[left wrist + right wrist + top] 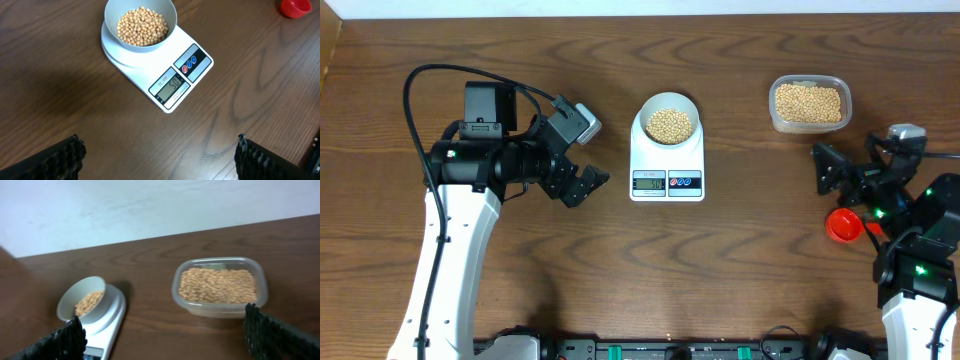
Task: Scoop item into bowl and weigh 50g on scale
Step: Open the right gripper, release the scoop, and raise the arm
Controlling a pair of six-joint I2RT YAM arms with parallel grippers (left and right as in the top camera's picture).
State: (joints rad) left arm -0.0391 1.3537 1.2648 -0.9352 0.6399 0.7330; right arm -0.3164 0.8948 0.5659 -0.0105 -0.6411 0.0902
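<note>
The beans [142,26] look light, loose, roll-prone; grasp the bowl [112,12] by its rim. The left gripper [160,145] and right gripper [162,322] gape, empty.

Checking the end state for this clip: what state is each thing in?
bowl: on the scale, holding beans
scale: on, display reads 50
tub: lidless, full of beans
scoop: on table, unheld
left gripper: open, empty
right gripper: open, empty

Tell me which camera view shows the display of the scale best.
The left wrist view: the display is close and its digits look like 50. Overhead shows it small and hard to read. Right wrist shows the scale but hardly its display.
</note>
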